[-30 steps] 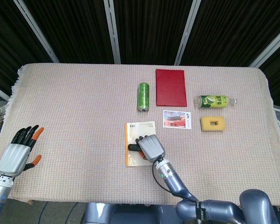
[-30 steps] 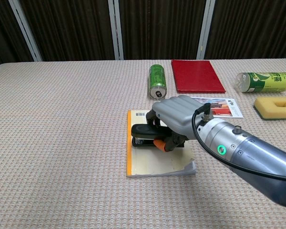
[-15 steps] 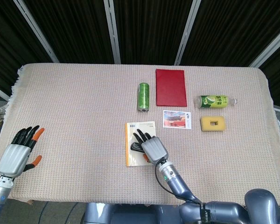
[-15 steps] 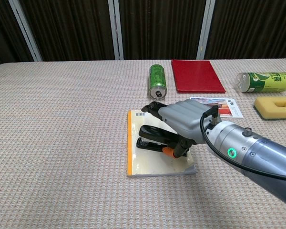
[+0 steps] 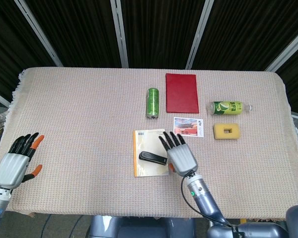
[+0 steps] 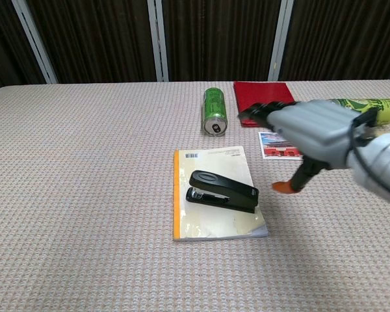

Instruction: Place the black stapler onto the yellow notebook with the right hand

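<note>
the black stapler (image 6: pixel 222 190) lies flat on the yellow notebook (image 6: pixel 216 221), a little below the middle of the chest view, its length slanting from upper left to lower right across the cover. in the head view the stapler (image 5: pixel 152 157) shows as a short dark bar on the notebook (image 5: pixel 148 159), just below the centre of the frame.

my right hand (image 5: pixel 181 153) holds nothing; its fingers (image 5: pixel 170 141) are spread wide and stretched flat, pointing toward the top of the frame. it sits just right of the notebook's right edge, apart from the stapler. in the chest view this hand (image 6: pixel 315 135) fills the right middle of the frame, above the cloth, with an orange thumb tip hanging down beside the notebook's right side.

my left hand (image 5: pixel 15 163) rests at the lower left of the head view, fingers apart and empty, well away from everything else.

toward the top centre lie a green can (image 5: pixel 152 103) on its side and a red book (image 5: pixel 182 92) just right of it. a small picture card (image 5: pixel 188 126) lies right of the notebook's upper corner. further right are a green bottle (image 5: pixel 230 107) on its side and, below it, a yellow sponge (image 5: pixel 226 131). all rest on the beige tablecloth (image 5: pixel 79 114).
</note>
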Controlling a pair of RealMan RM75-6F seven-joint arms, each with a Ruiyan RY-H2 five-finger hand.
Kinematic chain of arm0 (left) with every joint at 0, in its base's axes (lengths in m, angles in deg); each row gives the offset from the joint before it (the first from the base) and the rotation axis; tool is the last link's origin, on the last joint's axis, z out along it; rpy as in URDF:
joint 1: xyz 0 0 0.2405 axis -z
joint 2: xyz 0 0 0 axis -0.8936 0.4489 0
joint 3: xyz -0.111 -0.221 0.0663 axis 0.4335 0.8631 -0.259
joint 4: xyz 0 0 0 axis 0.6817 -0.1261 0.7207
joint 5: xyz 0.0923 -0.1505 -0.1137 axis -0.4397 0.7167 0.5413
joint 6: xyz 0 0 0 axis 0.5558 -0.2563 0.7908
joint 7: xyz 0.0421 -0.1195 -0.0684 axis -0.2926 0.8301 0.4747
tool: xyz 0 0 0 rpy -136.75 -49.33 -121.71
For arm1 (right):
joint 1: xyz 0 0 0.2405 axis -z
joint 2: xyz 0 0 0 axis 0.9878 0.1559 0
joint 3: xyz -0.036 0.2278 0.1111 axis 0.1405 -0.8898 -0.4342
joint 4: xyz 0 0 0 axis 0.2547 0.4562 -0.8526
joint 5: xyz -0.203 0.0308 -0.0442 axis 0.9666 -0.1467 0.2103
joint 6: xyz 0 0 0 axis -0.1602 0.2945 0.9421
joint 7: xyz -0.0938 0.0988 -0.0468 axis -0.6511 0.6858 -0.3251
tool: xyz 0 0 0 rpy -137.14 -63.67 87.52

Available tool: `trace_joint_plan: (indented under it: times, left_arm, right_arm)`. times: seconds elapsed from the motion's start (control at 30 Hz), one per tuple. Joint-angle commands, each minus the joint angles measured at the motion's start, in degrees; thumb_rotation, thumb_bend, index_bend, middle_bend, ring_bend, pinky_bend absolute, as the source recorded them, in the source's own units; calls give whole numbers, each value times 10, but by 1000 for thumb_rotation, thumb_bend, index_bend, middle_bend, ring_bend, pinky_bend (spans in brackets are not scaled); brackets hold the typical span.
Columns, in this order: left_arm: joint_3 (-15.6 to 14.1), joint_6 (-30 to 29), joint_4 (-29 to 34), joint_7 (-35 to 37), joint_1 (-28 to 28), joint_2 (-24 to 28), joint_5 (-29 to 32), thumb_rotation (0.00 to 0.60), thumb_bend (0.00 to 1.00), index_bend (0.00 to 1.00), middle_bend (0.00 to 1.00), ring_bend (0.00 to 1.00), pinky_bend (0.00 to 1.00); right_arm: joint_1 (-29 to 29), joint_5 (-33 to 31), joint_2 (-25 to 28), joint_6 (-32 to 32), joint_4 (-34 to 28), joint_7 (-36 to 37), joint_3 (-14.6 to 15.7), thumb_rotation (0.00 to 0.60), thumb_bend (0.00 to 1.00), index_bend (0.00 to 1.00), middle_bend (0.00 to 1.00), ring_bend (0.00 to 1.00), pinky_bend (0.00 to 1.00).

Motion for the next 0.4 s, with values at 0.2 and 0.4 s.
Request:
trace_joint_plan:
  times: [0.2, 0.4]
  left_arm:
    - [1, -11, 3, -10, -5, -1, -1, 600, 317, 0, 0, 0, 80]
    - [2, -17, 9, -40, -9, -10, -1, 600, 317, 0, 0, 0, 80]
  right_arm:
    - [133, 117, 157, -150, -22, 131, 79, 600, 167, 0, 0, 0, 0]
    - [217, 149, 181, -217, 104, 291, 108, 600, 166, 0, 0, 0, 0]
